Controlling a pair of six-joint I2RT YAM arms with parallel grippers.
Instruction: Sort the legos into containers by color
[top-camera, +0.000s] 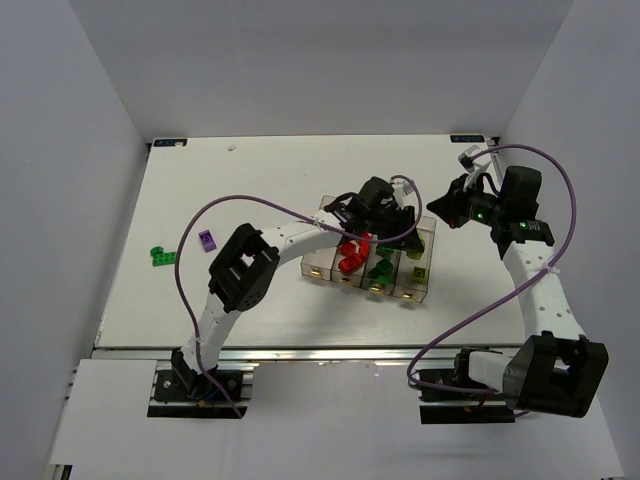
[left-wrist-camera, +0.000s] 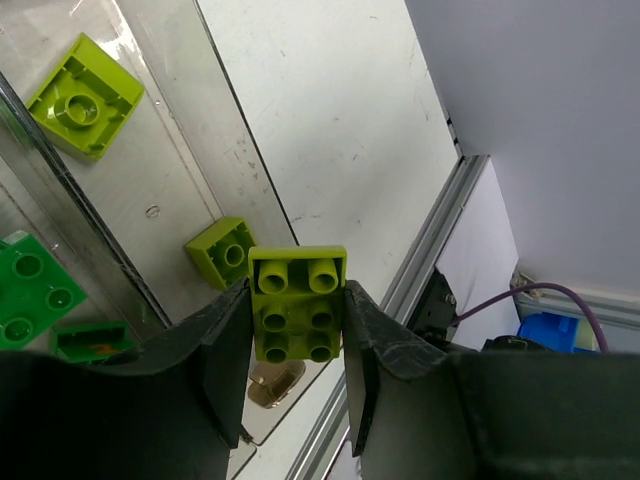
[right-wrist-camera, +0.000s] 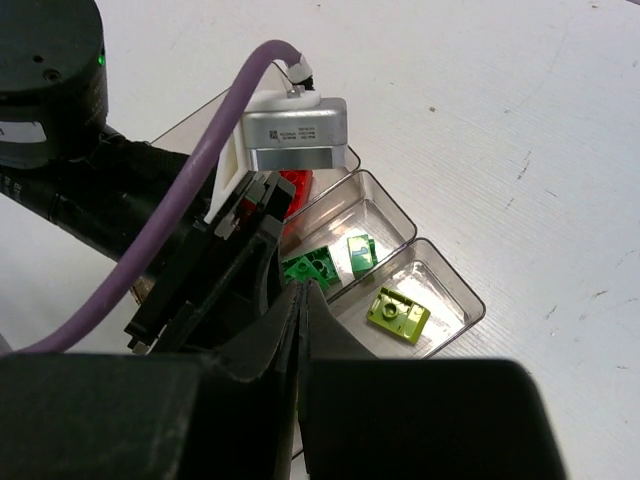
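The white, faintly scuffed surface (top-camera: 260, 170) carries everything, and the containers (top-camera: 427, 280) sit right of its middle. They are four narrow, clear-walled rectangular troughs joined side by side.

The left arm (top-camera: 245, 270), white links with blocky black joints, reaches in from the left of the containers until its wrist is over them. The right arm (top-camera: 540, 290) rises to the right of the containers. A glossy purple cable (top-camera: 230, 205) loops along each arm.

The left claw (left-wrist-camera: 296, 292) hangs above the containers at their right end. Its matt black fingers (left-wrist-camera: 225, 340) are narrowed onto a yellow-green brick (left-wrist-camera: 297, 320), gripping its long sides, with six round studs facing the wrist camera. The right claw (right-wrist-camera: 300, 288) hovers just right of the containers, its dark jaws pressed flat together with nothing between them.

In the containers, red bricks (top-camera: 350, 255) fill the second trough from the left. Dark green bricks (right-wrist-camera: 310, 265) lie in the third. A yellow-green plate (left-wrist-camera: 85, 95) lies studs-down in the fourth, showing a hollow underside with a round tube, and a smaller yellow-green piece (left-wrist-camera: 225, 250) lies near it.

Well to the left of the containers, on the bare surface, lie a loose green brick (top-camera: 160, 256) and a small purple brick (top-camera: 207, 240), set apart from each other.
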